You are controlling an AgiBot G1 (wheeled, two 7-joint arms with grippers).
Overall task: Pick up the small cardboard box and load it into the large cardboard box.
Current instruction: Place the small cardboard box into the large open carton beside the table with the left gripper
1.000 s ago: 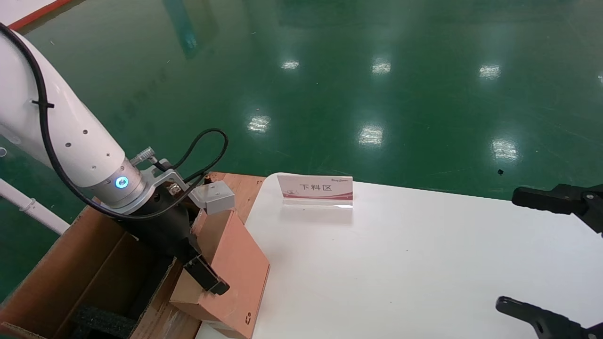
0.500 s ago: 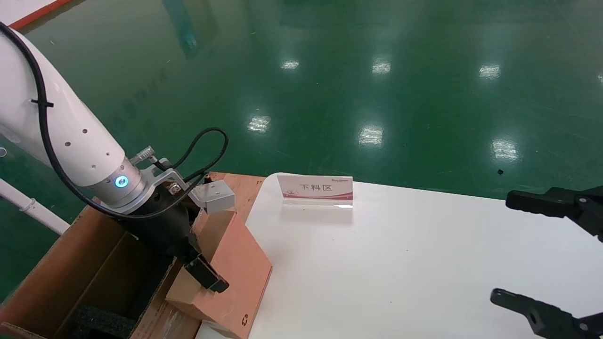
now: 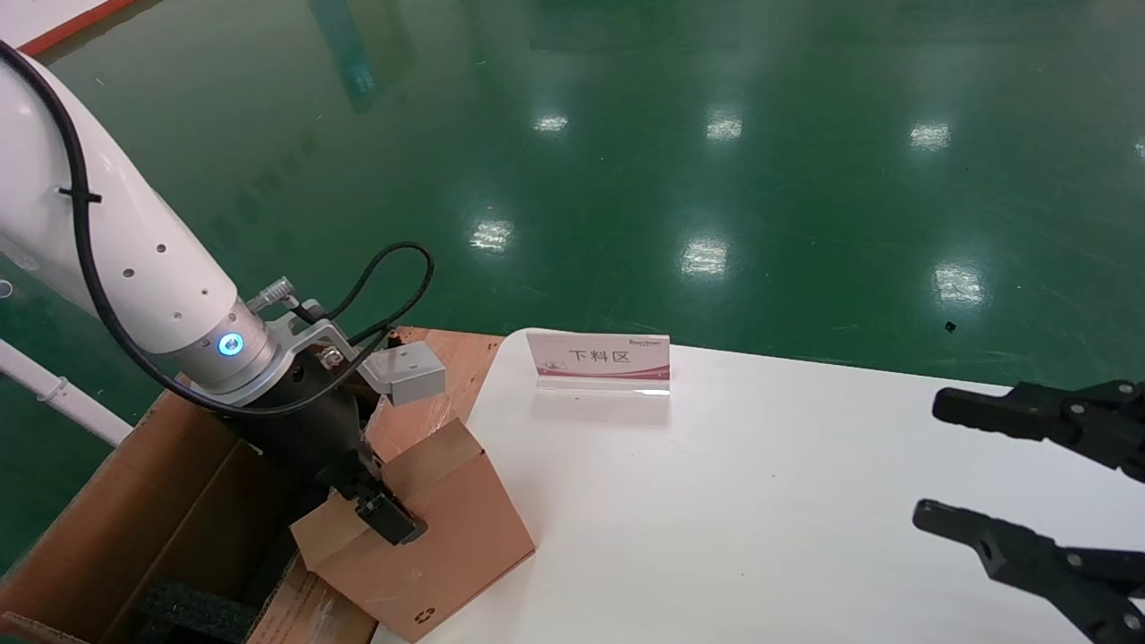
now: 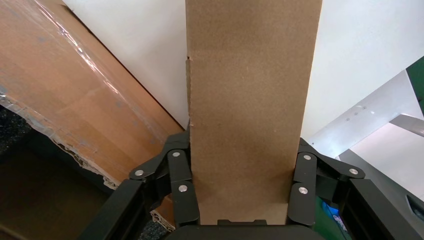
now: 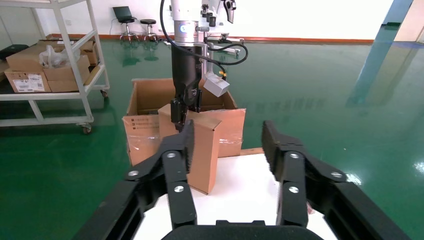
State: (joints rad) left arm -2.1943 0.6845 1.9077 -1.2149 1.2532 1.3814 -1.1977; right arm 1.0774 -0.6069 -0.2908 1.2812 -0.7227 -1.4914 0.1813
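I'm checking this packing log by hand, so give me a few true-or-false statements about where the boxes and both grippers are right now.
1. The left gripper is shut on the small cardboard box. True.
2. The small cardboard box already lies on the black foam inside the large cardboard box. False: it is still standing at the white table edge, beside the big carton's taped flap.
3. The right gripper is open and holds nothing. True.
4. The right gripper steadies the large cardboard box. False: it hangs over the table's right side, far from both boxes.
5. A small sign stands on the table. True.
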